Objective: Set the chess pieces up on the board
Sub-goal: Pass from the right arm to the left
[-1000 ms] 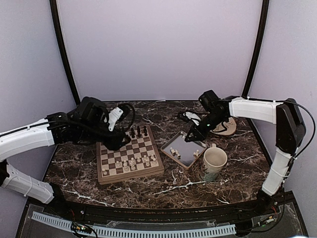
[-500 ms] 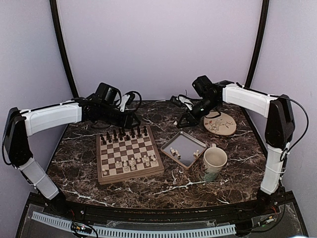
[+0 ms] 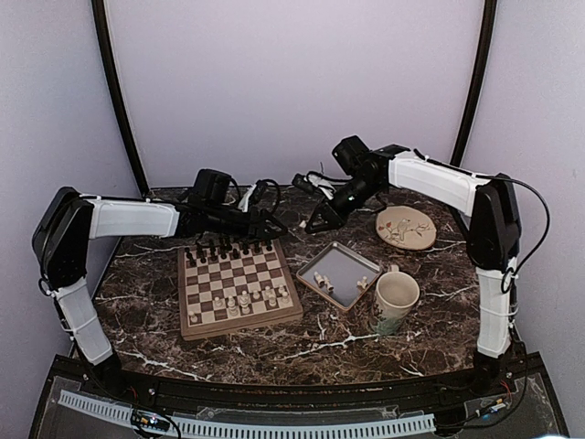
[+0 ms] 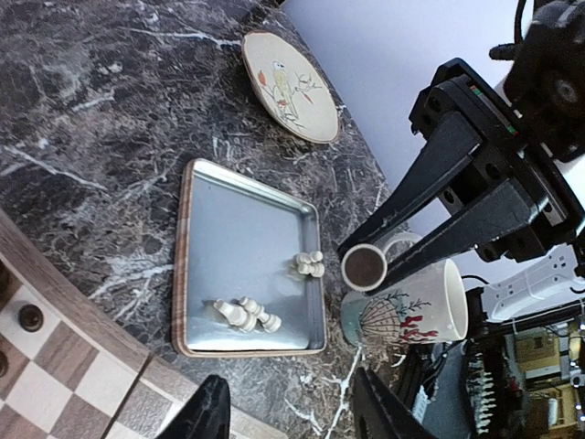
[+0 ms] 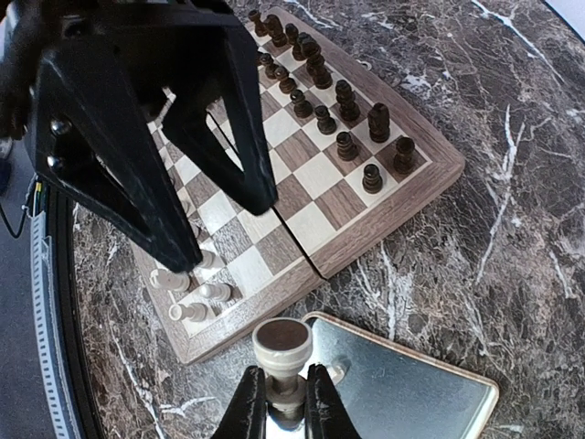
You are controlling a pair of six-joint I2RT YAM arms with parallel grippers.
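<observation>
On the dark marble table (image 3: 366, 343), a cream chess piece (image 5: 282, 340) is pinched between the right gripper's (image 5: 285, 377) fingers, raised beyond the far right corner of the chessboard (image 3: 233, 279). The left gripper (image 4: 288, 384), jaws parted and empty, is held over the chessboard's far edge.

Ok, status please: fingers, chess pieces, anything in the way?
Left fingers open, empty, at board, far right corner. Right fingers shut on one white piece, raised near tray. More white pieces lie in tray. Left arm may block the path.
</observation>
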